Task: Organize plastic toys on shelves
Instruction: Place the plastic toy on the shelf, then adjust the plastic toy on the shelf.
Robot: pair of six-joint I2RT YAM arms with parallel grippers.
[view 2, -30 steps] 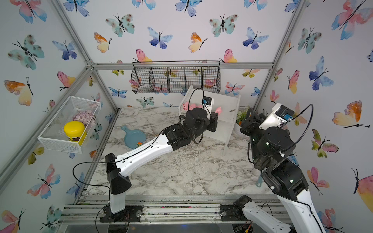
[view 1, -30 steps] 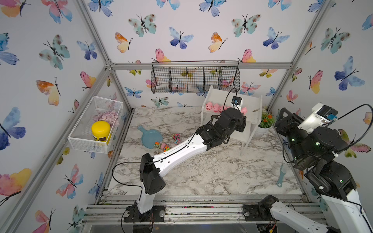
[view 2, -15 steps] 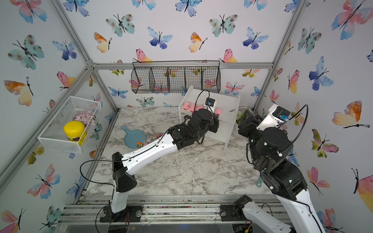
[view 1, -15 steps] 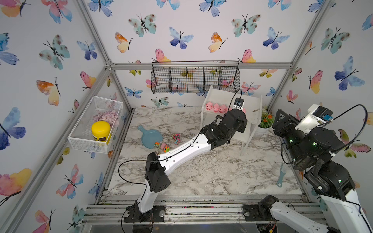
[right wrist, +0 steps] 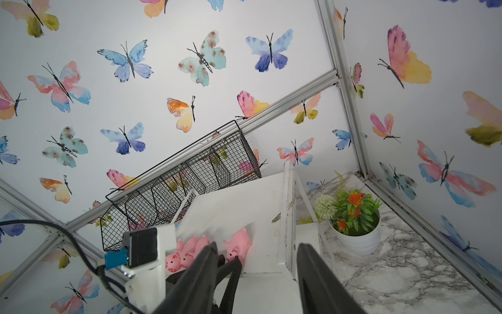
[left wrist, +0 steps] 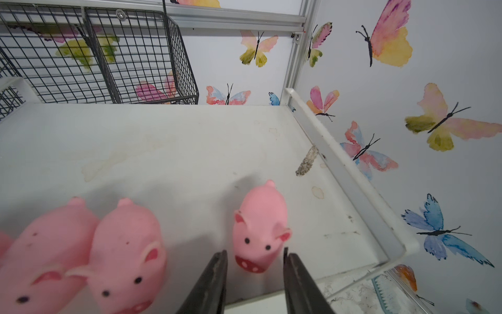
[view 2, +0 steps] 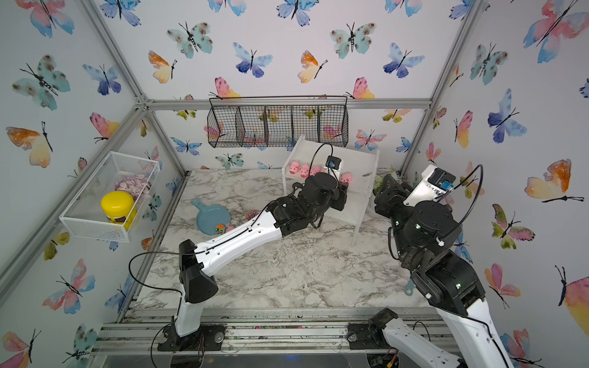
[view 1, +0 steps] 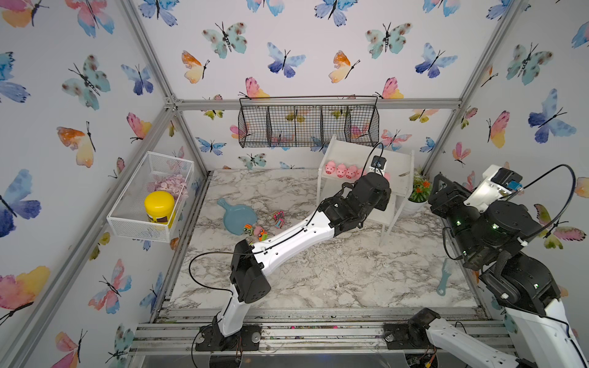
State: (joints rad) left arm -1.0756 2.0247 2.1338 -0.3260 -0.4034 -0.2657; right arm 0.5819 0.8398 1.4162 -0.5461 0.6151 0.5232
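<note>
Two boards make up the white shelf unit (view 1: 393, 159), which stands at the back right corner of the marble tabletop (view 1: 318, 270). The left gripper (left wrist: 254, 252) reaches to the front edge of the top board. Its jaws are spread either side of one pink pig's (left wrist: 259, 231) snout, with bare board showing between pig and finger on at least one side. That pig stands on its own feet, snout to the front edge, a little apart from a row of pigs (left wrist: 127, 244) that are packed flank to flank. The right gripper (right wrist: 258, 246) hovers high by the shelf's right side panel, jaws wide and nothing between them.

My reading is that the pig-placing step is closing, with this pig already set down. Next the left arm needs to back straight off the front edge without clipping the snout. The toy trucks (view 1: 255, 230) lie scattered on the tabletop beside the blue pan-shaped dish (view 1: 239, 218), towards the left edge. They are tiny, so a narrow, well-centred pinch is called for. The lower board (view 2: 350, 207) looks bare.
</note>
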